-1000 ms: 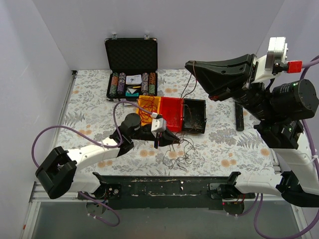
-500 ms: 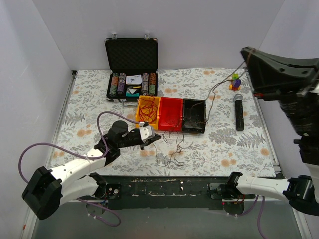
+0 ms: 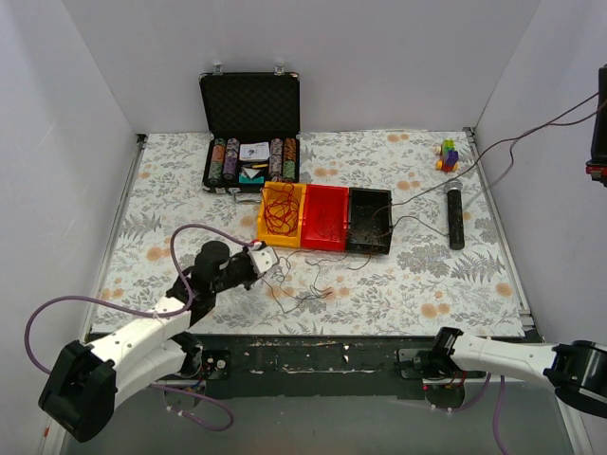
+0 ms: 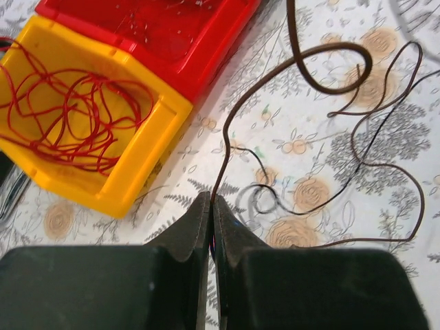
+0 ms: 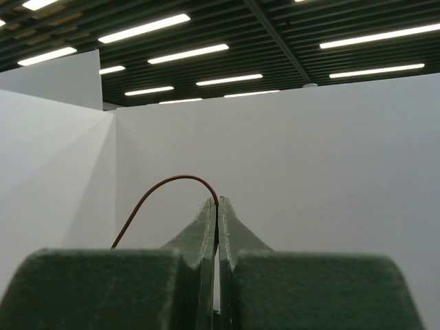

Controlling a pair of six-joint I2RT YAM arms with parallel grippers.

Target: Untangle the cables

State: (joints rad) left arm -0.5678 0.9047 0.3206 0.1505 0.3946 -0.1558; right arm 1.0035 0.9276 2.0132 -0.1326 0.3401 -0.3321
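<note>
— At seven o'clock on the desk (image 3: 446,275), what is being gripped by the left claw (image 4: 211,199)?

— A dark brown cable (image 4: 330,81) is being pinched between its clenched jaws. The cable's loops are being spread over the desk toward three o'clock.

— And the right claw (image 5: 217,203)?

— It is being held high at the three o'clock edge, clenched on another brown strand (image 5: 163,184). A thin wire is being stretched from there down toward the black bin (image 3: 368,248).

— Where are the other cables (image 3: 305,287) being seen?

— A loose nest is being carried by the desk at six o'clock of the red bin (image 3: 327,204). Red wires (image 3: 280,210) are being held in the yellow bin (image 3: 264,227).
</note>
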